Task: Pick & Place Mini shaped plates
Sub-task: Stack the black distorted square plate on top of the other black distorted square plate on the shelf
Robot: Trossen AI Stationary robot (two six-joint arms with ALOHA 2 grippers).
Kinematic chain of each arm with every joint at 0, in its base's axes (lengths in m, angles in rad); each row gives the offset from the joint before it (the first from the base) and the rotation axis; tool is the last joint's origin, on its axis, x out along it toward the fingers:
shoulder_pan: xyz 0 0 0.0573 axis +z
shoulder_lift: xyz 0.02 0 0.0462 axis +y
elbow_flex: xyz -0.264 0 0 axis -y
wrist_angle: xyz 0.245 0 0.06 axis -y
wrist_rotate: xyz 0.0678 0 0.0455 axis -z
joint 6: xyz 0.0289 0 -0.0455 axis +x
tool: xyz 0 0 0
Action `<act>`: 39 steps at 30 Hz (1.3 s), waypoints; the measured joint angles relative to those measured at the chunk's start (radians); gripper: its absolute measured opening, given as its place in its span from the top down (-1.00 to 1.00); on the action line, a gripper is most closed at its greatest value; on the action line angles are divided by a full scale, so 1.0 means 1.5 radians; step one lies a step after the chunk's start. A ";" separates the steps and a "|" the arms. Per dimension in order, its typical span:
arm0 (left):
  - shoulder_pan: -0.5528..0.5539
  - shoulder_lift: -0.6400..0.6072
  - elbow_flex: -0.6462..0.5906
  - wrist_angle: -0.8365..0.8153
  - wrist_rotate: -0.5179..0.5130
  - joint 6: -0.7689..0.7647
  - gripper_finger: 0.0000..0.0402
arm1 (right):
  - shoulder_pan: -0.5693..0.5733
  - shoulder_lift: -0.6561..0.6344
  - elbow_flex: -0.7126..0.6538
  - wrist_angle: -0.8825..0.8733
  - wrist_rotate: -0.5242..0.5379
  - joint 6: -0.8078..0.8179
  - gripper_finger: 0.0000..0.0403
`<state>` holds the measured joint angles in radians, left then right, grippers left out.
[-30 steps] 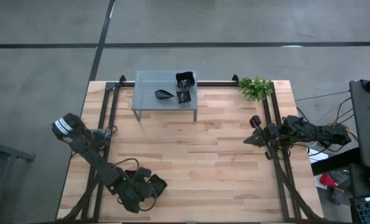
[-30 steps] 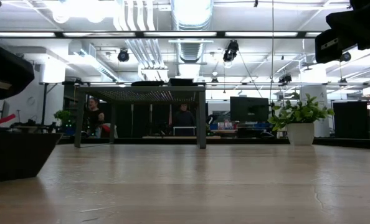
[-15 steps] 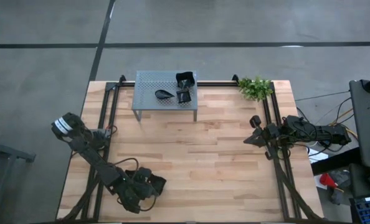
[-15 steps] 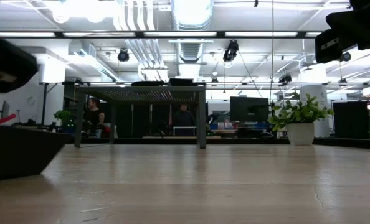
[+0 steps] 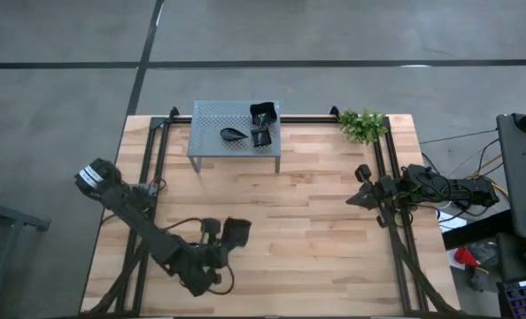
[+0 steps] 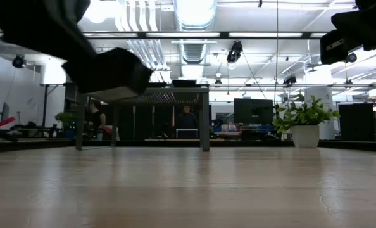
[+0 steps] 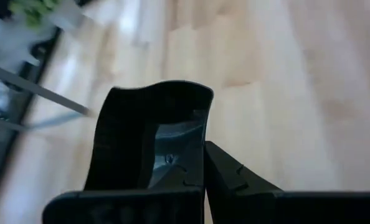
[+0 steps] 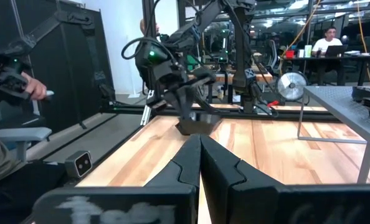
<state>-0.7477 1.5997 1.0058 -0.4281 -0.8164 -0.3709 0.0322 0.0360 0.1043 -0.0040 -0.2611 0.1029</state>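
From above, the left claw (image 5: pixel 230 237) sits over the near-left part of the bench (image 5: pixel 316 230), pinching a black square plate (image 5: pixel 237 231) by one edge. Holding it at the rim leaves the flat bottom free, which should make setting it down easy. The grey metal shelf (image 5: pixel 212 113) at the far edge already carries three more small black plates (image 5: pixel 261 123), likely the drop spot. The right claw (image 5: pixel 352 200) waits at the bench's right side, pressed together on nothing, near the potted plant (image 5: pixel 363 125).

At bench height, the held plate (image 6: pixel 112 73) hangs clear of the wood, tilted, with the left arm above it. The shelf (image 6: pixel 144 95) stands well behind, the plant (image 6: pixel 304 120) off to its side, and people sit in the room beyond.

The left wrist camera shows the fingers (image 7: pixel 225 171) clamped on the plate's (image 7: pixel 149 134) wavy rim, the dish standing up from them.

The right wrist camera shows its own fingers (image 8: pixel 219 165) shut together, and far off the left arm carrying the plate (image 8: pixel 196 122) above the bench.
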 joint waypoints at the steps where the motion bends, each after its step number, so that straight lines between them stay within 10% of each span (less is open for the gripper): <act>1: 0.010 0.000 0.007 -0.008 -0.006 0.024 1.00 | 0.000 0.000 0.000 0.000 0.000 0.000 0.96; 15: 0.211 -0.028 0.098 -0.015 -0.140 0.265 1.00 | 0.000 0.000 0.000 0.000 0.000 0.000 0.96; 39: 0.641 -0.107 0.145 0.199 0.146 0.455 1.00 | 0.000 0.000 0.000 0.000 0.000 0.000 0.96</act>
<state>0.2140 1.4391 1.2236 -0.1293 -0.5971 0.3121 0.0326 0.0364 0.1043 -0.0040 -0.2611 0.1031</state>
